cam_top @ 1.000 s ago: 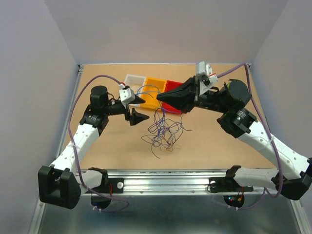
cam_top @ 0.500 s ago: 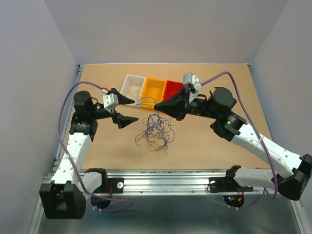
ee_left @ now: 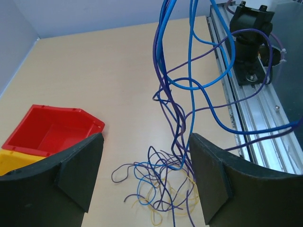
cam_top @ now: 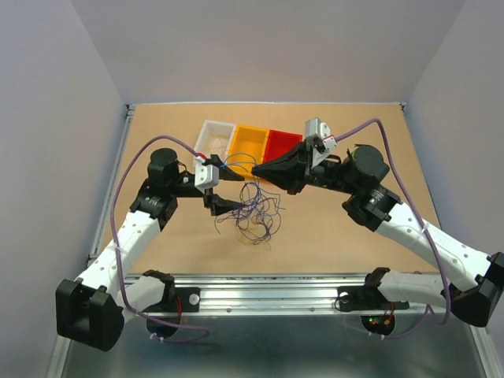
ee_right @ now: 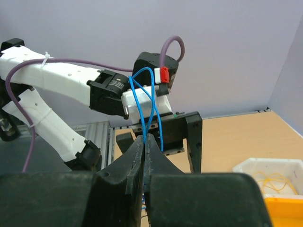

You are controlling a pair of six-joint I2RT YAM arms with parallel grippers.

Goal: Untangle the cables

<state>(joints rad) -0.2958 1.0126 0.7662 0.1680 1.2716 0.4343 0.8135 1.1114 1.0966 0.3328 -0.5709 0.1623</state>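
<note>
Black wedges of the left gripper (cam_top: 236, 191), jaws spread wide, now close in at 10 o'clock of the cables (cam_top: 256, 214); half a second ago a little further toward 9 o'clock, already beside the blue strands. Reads as a closing-in for a second hold (a judgement only, nothing gripped yet). From the left wrist camera, blue and purple strands hanging straight down through the gap between those jaws, nearer the one at 3 o'clock, contact not clear, and below them at 6 o'clock the loose tangle of purple and blue hanging over the table, with pale yellow beneath. In the middle, that tangle hardly shifted over the same half second and still one snarl, not separate lengths; task judged to be early. Further right, at 1 o'clock of the tangle, the right gripper (cam_top: 264, 168), jaws pressed together on a blue strand, nudged only slightly rightward, held above the table with strands rising from tangle to tip. From the right wrist camera, a blue loop standing up out of the shut tips toward 12 o'clock. In sum for the task: raised bundle pinned on the right, open jaws around it on the left, ready for a pull apart.
</note>
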